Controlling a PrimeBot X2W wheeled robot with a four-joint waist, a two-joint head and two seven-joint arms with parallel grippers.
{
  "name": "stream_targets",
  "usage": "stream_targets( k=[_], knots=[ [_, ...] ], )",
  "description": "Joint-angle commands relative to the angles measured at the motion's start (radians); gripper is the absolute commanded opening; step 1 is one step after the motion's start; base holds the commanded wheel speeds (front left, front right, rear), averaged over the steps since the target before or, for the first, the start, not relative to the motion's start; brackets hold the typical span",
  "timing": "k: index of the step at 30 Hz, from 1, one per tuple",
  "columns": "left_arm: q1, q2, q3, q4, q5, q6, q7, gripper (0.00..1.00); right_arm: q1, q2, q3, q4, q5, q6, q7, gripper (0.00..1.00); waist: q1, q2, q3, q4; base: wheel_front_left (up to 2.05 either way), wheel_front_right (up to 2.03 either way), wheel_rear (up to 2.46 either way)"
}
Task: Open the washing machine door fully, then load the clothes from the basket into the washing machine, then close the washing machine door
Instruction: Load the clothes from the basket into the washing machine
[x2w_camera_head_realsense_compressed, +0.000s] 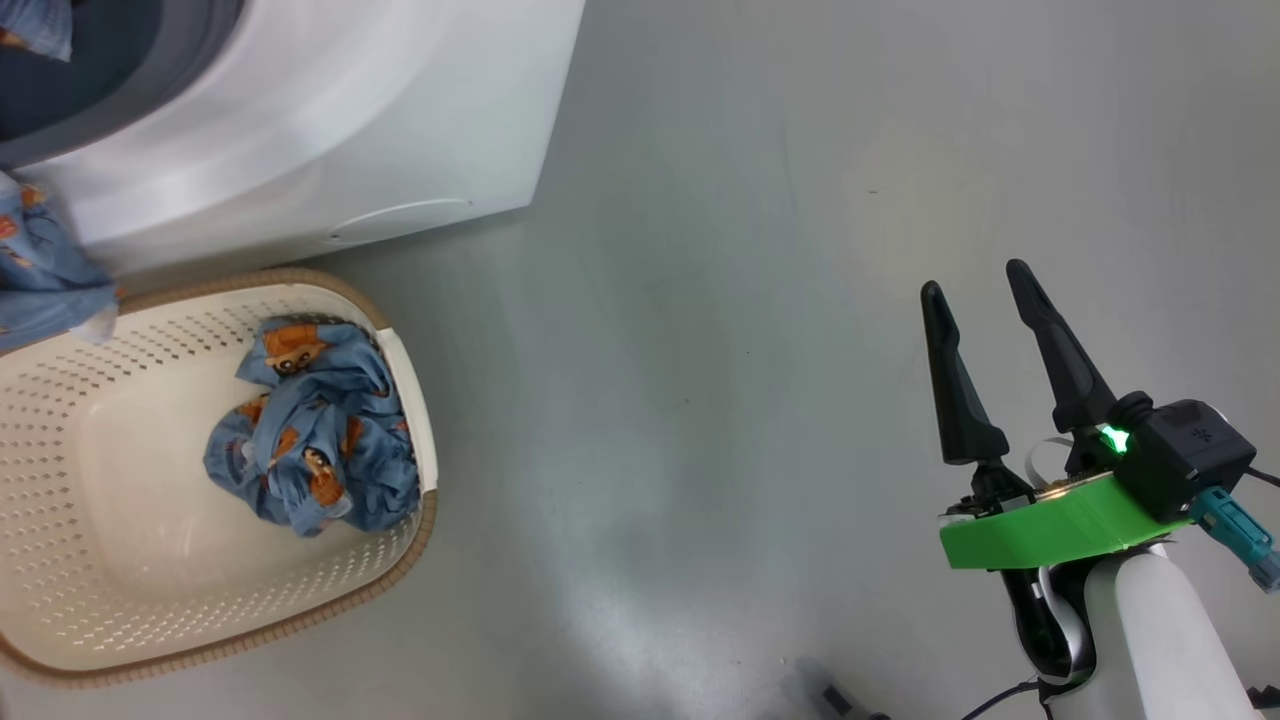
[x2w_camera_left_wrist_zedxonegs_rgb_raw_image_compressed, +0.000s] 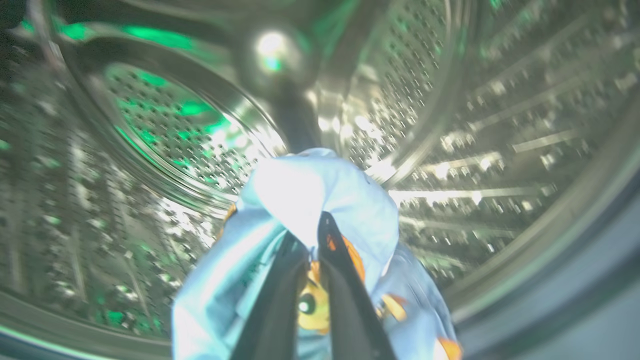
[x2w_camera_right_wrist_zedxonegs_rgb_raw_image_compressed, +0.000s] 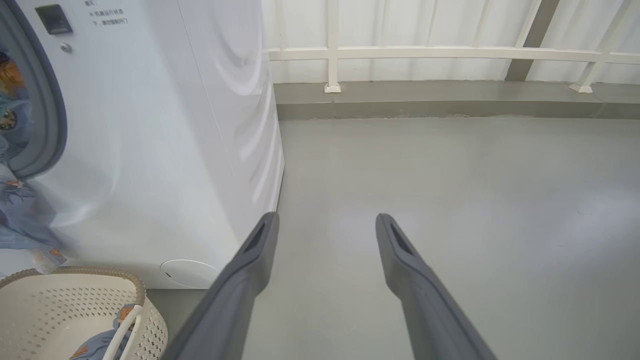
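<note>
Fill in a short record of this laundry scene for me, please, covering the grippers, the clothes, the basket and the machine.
Left gripper: inside the steel drum, fingers close together, held garment draped over their tips; grip unclear
Right gripper: open, empty, above the floor
Basket: on the floor before the washing machine, with a basket garment inside
Overhang: blue printed cloth hangs from the opening down the machine's front
Stage: loading under way
</note>
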Motion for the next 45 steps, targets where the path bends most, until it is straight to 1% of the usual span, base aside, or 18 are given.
stream_targets(
  k=[1, 5, 7, 13, 18, 23, 33, 41, 45],
  knots=[
    [-0.012, 0.049, 0.003, 0.01, 0.008, -0.003, -0.005, 1.0, 0.004, 0.002, 0.017, -0.021, 0.014, 0.001, -0.005, 1.0, 0.0, 0.0, -0.003, 0.003, 0.0, 0.0, 0.0],
    [-0.036, 0.049, -0.019, 0.091, 0.001, -0.004, -0.005, 1.0, 0.003, 0.002, 0.017, -0.019, 0.014, 0.001, -0.005, 1.0, 0.0, 0.0, -0.007, 0.007, 0.0, 0.0, 0.0],
    [-0.045, 0.049, -0.029, 0.105, 0.0, -0.005, -0.005, 1.0, 0.003, 0.002, 0.016, -0.018, 0.014, 0.001, -0.005, 1.0, 0.0, 0.0, -0.009, 0.008, 0.0, 0.0, 0.0],
    [-0.04, 0.038, -0.041, 0.105, -0.016, -0.005, -0.005, 1.0, 0.004, 0.002, 0.013, -0.018, 0.012, 0.001, -0.005, 1.0, 0.0, 0.0, -0.02, 0.015, 0.0, 0.0, 0.0],
    [0.001, 0.025, -0.049, 0.081, -0.037, -0.005, -0.005, 1.0, 0.007, 0.002, 0.011, -0.018, 0.009, 0.001, -0.005, 1.0, 0.0, 0.0, -0.036, 0.022, 0.0, 0.0, 0.0],
    [0.061, 0.014, -0.031, 0.036, -0.066, -0.005, -0.005, 1.0, 0.011, -0.001, 0.004, -0.021, 0.007, 0.001, -0.005, 1.0, 0.0, 0.0, -0.048, 0.032, 0.0, 0.0, 0.0],
    [0.227, -0.023, 0.03, -0.115, -0.114, -0.005, -0.005, 1.0, 0.02, -0.014, -0.016, -0.024, 0.003, 0.001, -0.005, 1.0, 0.0, 0.0, -0.071, 0.058, 0.0, 0.0, 0.0],
    [0.363, -0.067, 0.064, -0.237, -0.115, -0.005, -0.005, 1.0, 0.025, -0.023, -0.032, -0.024, 0.001, 0.001, -0.005, 1.0, 0.0, 0.0, -0.091, 0.09, 0.0, 0.0, 0.0],
    [0.426, -0.084, 0.077, -0.287, -0.099, -0.006, -0.005, 1.0, 0.029, -0.031, -0.038, -0.024, 0.0, 0.001, -0.005, 1.0, 0.0, 0.0, -0.103, 0.106, 0.0, 0.0, 0.0]
  ],
)
